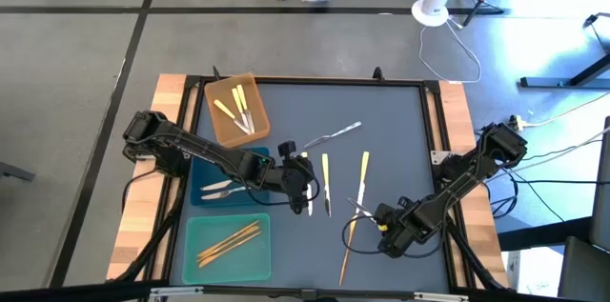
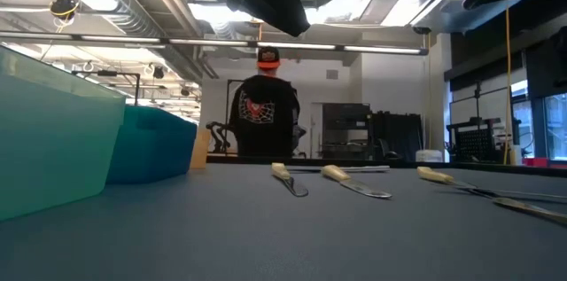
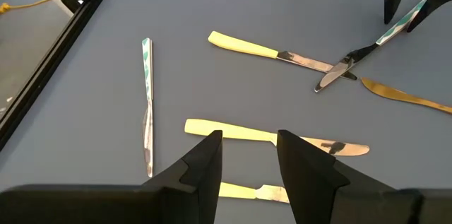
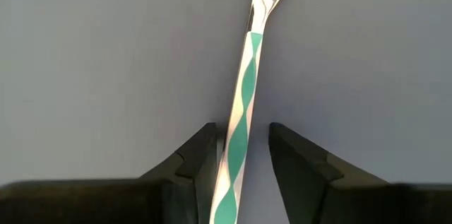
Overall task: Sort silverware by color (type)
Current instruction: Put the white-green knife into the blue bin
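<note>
The left gripper point(image 1: 307, 186) hangs over the middle of the table point(image 1: 400, 121), fingers point(image 3: 205, 171) parted with nothing between them; a yellow-handled knife point(image 3: 275, 138) lies just past their tips and another point(image 3: 251, 192) beneath them. The right gripper point(image 1: 375, 217) sits toward the right front of the table, its fingers point(image 4: 198, 160) standing on either side of a silver utensil point(image 4: 244, 111); they seem to touch it, though whether they grip it is hard to say.

Loose on the table lie a third yellow knife point(image 1: 364, 173), a silver knife point(image 1: 335, 134) farther back, and a gold piece point(image 1: 348, 245) near the right gripper.

Along the left edge, the brown tray point(image 1: 250, 129) holds yellow-handled pieces point(image 1: 238, 107), the blue tray point(image 1: 202, 171) silver pieces point(image 1: 221, 190), and the teal tray point(image 1: 195, 235) gold pieces point(image 1: 229, 242).

In the low view a person point(image 2: 264, 113) stands beyond the table.
</note>
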Tool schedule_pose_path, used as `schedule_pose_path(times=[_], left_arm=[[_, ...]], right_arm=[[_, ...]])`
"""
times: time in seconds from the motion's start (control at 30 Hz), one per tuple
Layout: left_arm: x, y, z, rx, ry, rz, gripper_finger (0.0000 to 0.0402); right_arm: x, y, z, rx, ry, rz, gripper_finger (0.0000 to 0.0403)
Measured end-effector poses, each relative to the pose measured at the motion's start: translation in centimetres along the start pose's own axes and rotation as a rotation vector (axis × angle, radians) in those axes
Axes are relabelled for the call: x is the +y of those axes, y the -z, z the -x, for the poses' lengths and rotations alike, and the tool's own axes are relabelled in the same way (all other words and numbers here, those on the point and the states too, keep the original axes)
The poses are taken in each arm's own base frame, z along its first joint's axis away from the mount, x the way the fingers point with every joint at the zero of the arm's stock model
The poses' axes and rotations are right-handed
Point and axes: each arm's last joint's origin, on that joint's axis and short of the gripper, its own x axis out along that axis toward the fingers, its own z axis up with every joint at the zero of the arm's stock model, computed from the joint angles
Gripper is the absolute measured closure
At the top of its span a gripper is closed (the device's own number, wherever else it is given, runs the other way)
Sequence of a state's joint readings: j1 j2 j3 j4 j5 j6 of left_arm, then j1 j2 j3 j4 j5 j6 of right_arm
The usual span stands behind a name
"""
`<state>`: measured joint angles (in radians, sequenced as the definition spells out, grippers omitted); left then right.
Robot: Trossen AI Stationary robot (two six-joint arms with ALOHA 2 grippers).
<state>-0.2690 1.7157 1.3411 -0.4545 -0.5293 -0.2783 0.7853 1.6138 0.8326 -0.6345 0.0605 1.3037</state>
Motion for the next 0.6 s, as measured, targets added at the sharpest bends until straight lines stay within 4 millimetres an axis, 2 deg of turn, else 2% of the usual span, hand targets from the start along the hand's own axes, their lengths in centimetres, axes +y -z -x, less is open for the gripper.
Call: schedule_pose_path(times=[0.27,0.6], left_arm=[[0.01,0.00,0.00,0.000,0.000,0.000,0.0272],[0.01,-0.01,0.00,0.000,0.000,0.001,0.0272]], right_arm=[[-0.01,0.00,-0.01,0.000,0.002,0.000,0.0284],[-0.03,0.01,-0.03,0.001,0.003,0.000,0.0375]])
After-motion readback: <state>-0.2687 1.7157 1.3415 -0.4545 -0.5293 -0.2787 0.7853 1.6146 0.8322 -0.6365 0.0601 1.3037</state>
